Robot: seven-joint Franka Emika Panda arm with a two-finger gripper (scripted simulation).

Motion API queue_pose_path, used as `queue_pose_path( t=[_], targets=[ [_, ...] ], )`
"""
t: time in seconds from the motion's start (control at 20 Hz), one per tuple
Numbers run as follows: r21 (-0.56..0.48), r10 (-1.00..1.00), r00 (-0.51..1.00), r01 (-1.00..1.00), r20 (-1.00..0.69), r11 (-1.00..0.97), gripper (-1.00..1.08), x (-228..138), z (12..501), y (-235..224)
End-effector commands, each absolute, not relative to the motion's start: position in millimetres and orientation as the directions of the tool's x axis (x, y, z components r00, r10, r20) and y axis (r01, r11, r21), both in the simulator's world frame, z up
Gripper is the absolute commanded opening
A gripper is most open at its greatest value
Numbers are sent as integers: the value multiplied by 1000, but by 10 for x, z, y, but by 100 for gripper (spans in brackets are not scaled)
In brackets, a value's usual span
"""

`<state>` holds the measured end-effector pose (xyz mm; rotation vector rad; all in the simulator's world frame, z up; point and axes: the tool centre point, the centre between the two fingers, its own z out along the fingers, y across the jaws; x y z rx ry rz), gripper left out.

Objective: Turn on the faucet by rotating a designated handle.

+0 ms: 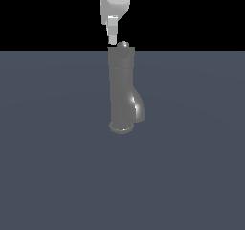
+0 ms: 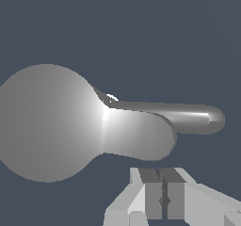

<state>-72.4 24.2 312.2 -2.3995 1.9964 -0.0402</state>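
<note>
Faucet (image 1: 120, 92): dark grey glossy upright cylinder; stood near the middle of the floor in the exterior view, round flared base on the surface, wider cap at the top.
Floor (image 1: 52, 166): flat slate-blue surface; filled the lower part of the exterior view, black background above it.
Faucet from above (image 2: 47, 128): wrist view looked down on the cap, which appeared as a large round grey disc.
Arm: white wrist housing entered from the upper edge of the exterior view, directly above the faucet.
Spout (image 1: 137, 107): short thick curve; left the cylinder low on the exterior view's right and bent downward. In the wrist view (image 2: 139, 135) it was the narrower round-ended bar partly under the handle.
Handle (image 2: 188, 117): broad lever with rounded tip; projected sideways from the cap, lying partly over the spout and ending short of its tip in the wrist view. In the exterior view only a small rounded bump (image 1: 123, 45) showed at the cap's top.
Gripper (image 1: 112, 37): pointed down, fingertips just above the cap's top edge, on the exterior view's left of the bump. Contact with the cap: could not tell.
Gripper fingers (image 2: 153, 194): pads pressed together, only a thin dark seam between them; nothing held. Sat beside the handle, apart from the spout.
</note>
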Motion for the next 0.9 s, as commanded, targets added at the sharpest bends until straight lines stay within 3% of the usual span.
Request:
queue_pose_path(
  t=[0.0, 0.05, 0.85],
  targets=[
    [-1, -993, 119, -993, 0, -119, -100, -793, 2974, -184],
    [-31, -983, 182, -983, 8, -182, -100, -727, 3122, 205],
    [-2, -992, 123, -992, 1, -123, -100, -401, 2981, -659]
  ],
)
